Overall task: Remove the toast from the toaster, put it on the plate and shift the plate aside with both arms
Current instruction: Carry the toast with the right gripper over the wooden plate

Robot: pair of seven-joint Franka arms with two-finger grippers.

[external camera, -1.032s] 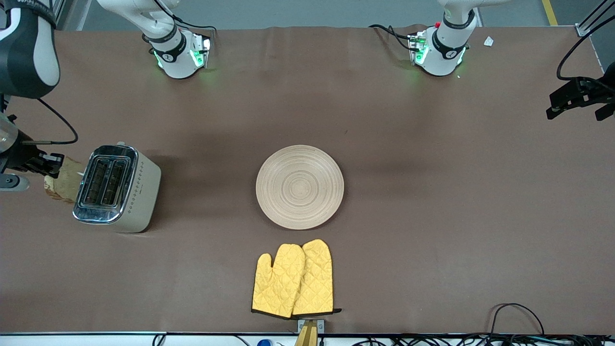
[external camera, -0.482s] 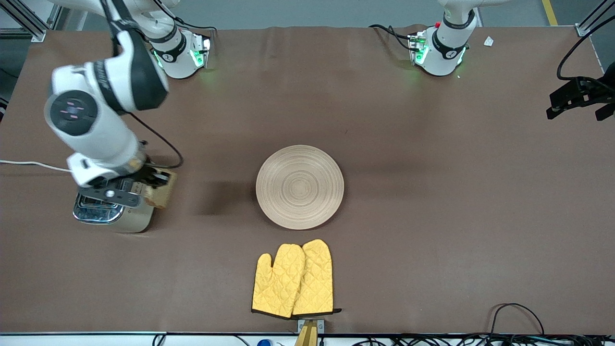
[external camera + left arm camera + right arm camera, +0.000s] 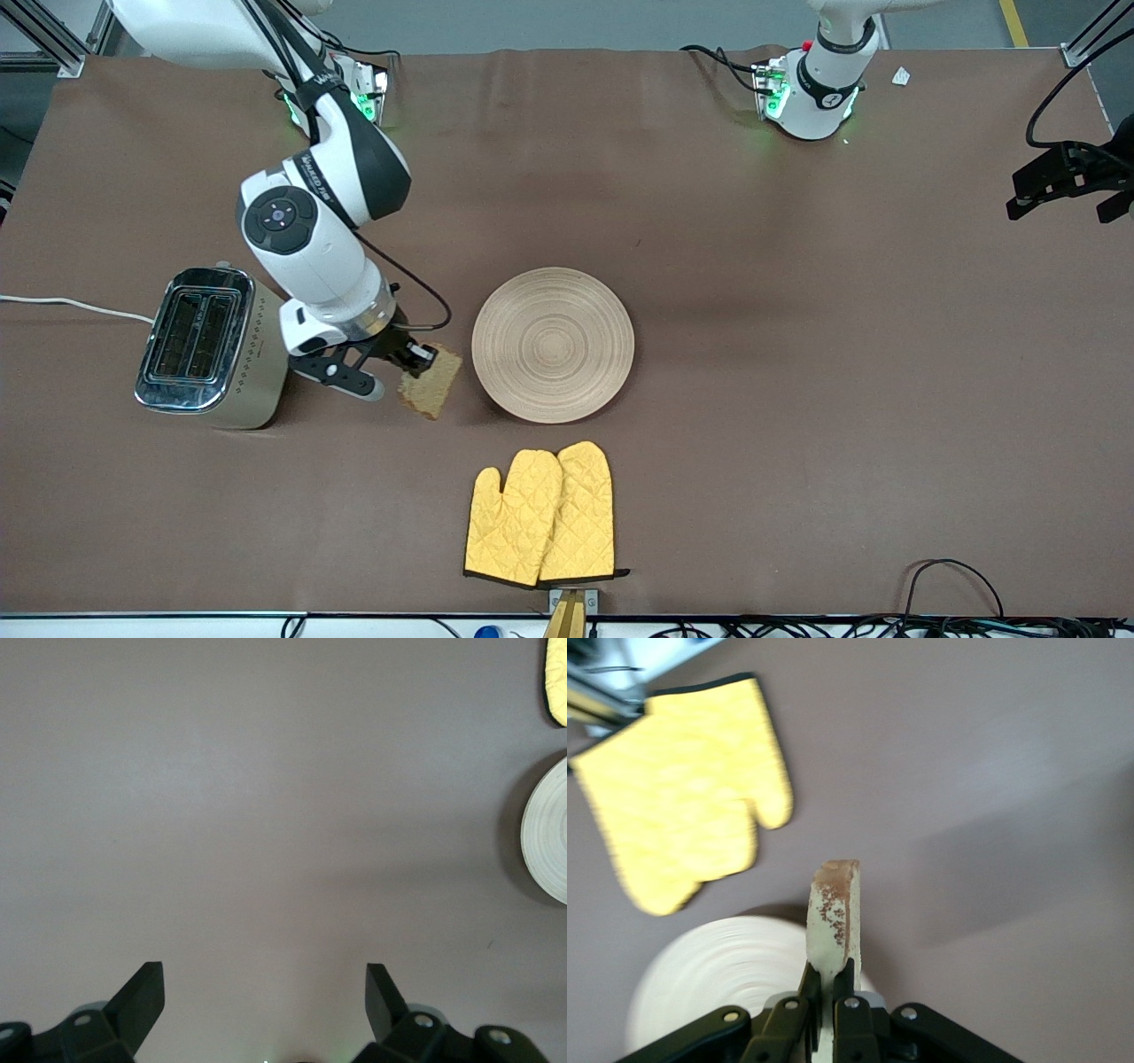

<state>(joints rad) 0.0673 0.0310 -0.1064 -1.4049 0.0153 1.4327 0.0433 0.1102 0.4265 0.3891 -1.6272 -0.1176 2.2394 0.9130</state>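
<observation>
Right pincer [image 3: 413, 359] clenched on the toast [image 3: 431, 385] over bare table beside the plate [image 3: 553, 344]; left pincer [image 3: 264, 1003] spread wide, waiting

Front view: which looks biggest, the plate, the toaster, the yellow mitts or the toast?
1. plate
2. toaster and yellow mitts look about alike, so I won't rank them
3. toast, smallest, though it is held up above the table in the right gripper
</observation>
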